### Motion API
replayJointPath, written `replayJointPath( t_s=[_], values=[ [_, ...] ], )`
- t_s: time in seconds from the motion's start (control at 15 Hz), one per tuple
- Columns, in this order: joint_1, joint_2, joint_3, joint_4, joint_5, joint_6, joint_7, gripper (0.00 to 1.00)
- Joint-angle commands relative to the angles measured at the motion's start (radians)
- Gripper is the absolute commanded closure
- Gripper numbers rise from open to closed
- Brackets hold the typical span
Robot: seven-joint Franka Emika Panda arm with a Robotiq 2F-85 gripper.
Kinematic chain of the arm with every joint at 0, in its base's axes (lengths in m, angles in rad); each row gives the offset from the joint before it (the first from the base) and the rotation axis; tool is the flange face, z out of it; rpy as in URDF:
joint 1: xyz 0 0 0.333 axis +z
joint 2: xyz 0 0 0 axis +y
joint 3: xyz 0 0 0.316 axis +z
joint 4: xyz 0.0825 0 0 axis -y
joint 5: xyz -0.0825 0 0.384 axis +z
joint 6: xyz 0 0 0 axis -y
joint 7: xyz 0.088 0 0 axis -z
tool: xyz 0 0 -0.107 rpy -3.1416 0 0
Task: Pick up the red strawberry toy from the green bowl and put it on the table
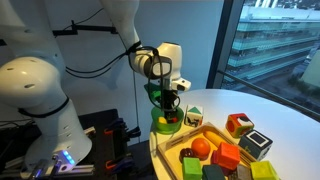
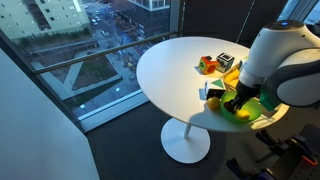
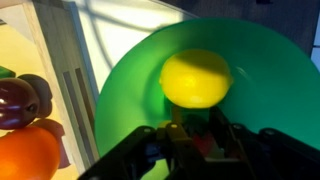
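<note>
The green bowl (image 3: 130, 90) fills the wrist view, with a yellow lemon toy (image 3: 195, 78) lying in it. My gripper (image 3: 196, 125) reaches down into the bowl, its fingers close together around a small red thing, the red strawberry toy (image 3: 205, 146), just in front of the lemon. In both exterior views the gripper (image 1: 168, 105) (image 2: 238, 100) hangs right over the bowl (image 1: 163, 127) (image 2: 240, 113) at the edge of the round white table (image 1: 275, 115) (image 2: 170, 70). The strawberry is hidden in the second exterior view.
A wooden tray (image 1: 186, 140) beside the bowl holds an orange ball (image 1: 201, 147), a red-orange block (image 1: 226, 157) and several other blocks. A white cube (image 1: 193, 116) stands near the bowl. A dark purple toy (image 3: 18, 100) lies in the tray. Windows lie beyond the table.
</note>
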Motion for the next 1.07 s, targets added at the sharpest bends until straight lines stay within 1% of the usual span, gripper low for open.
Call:
replayJointPath(
  t_s=[0.0,0.53,1.0],
  values=[
    [0.0,-0.052,0.002,0.007,0.033,-0.066,-0.028,0.9],
    [-0.004,-0.127,0.01,0.027,0.067,-0.158,-0.051,0.9],
    [-0.013,-0.194,0.009,0.069,0.069,-0.235,-0.047,0.9]
  ],
)
